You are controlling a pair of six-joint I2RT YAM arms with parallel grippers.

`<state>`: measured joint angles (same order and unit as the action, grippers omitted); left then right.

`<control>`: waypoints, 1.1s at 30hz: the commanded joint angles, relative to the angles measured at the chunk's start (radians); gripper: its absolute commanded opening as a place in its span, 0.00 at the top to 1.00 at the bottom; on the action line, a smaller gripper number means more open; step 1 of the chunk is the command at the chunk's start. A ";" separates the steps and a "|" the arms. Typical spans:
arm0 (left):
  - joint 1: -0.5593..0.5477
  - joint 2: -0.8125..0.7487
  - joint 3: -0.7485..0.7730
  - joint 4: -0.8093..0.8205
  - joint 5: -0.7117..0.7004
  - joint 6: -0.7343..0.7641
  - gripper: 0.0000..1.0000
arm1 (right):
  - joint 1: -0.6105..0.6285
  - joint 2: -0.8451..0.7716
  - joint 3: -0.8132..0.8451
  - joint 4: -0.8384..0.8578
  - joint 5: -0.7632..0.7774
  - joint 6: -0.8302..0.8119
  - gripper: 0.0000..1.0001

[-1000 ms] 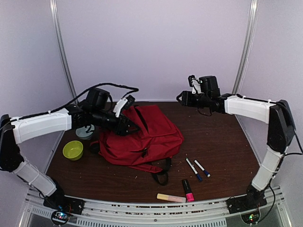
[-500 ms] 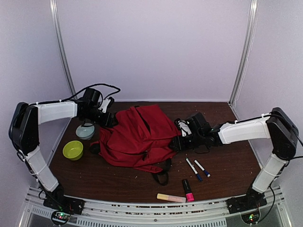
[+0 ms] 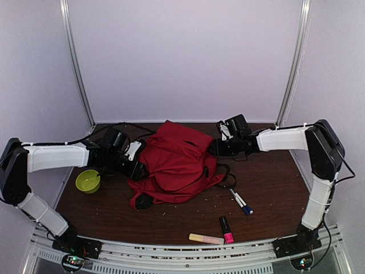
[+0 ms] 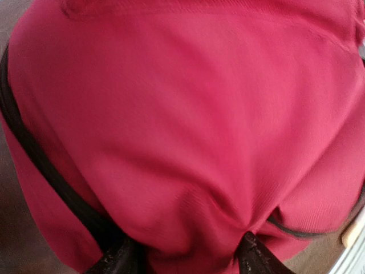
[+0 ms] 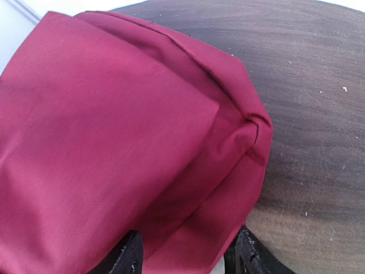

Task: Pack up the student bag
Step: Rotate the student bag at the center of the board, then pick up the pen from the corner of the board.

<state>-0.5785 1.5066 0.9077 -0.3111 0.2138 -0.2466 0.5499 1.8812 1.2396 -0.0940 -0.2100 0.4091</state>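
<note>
Big soft red cloth backpack (image 3: 177, 162) in the middle, the left gripper at its left, the right gripper at its far right corner — both part open. Probably straightening it — next, finding the zip.

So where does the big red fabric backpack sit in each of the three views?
Top external: red fabric backpack at table centre, between both arms.
Left wrist: it fills nearly the whole frame, black trim curving down the left.
Right wrist: it covers left and centre, one corner jutting right.
Shared landmark: dark brown wooden table; in the left wrist view, only dark slivers at the edges.
</note>
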 commanded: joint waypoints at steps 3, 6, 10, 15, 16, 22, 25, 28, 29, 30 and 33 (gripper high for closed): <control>-0.112 -0.153 -0.061 -0.145 0.093 -0.012 0.35 | 0.017 -0.253 -0.128 -0.078 -0.025 -0.163 0.42; -0.112 -0.198 -0.003 -0.166 0.095 0.012 0.31 | 0.079 -0.383 -0.203 -0.138 -0.093 -0.282 0.28; -0.099 -0.184 0.125 -0.189 0.079 0.045 0.24 | 0.290 -0.469 -0.272 -0.288 -0.102 -0.416 0.13; -0.043 -0.125 0.209 -0.174 0.081 0.038 0.22 | 0.554 -0.449 -0.296 -0.437 0.003 -0.475 0.09; -0.037 -0.117 0.218 -0.169 0.079 0.037 0.21 | 0.593 -0.429 -0.288 -0.457 0.035 -0.471 0.09; -0.035 -0.103 0.226 -0.142 0.100 0.040 0.20 | 0.766 -0.264 -0.215 -0.594 0.199 -0.457 0.12; -0.035 -0.124 0.202 -0.132 0.077 0.040 0.20 | 0.813 -0.178 -0.193 -0.613 0.246 -0.454 0.14; -0.034 -0.145 0.188 -0.137 0.054 0.042 0.19 | 0.824 -0.105 -0.162 -0.630 0.268 -0.441 0.21; -0.034 -0.151 0.188 -0.140 0.052 0.046 0.19 | 0.825 -0.091 -0.153 -0.632 0.271 -0.437 0.25; -0.035 -0.155 0.186 -0.142 0.048 0.048 0.19 | 0.825 -0.080 -0.149 -0.633 0.270 -0.437 0.32; -0.035 -0.166 0.177 -0.148 0.042 0.055 0.19 | 0.825 -0.073 -0.137 -0.626 0.271 -0.435 0.54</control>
<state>-0.6144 1.3766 1.1019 -0.4881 0.2741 -0.2131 1.3891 1.7744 1.0882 -0.7029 -0.0433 -0.0353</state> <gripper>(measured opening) 0.810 0.586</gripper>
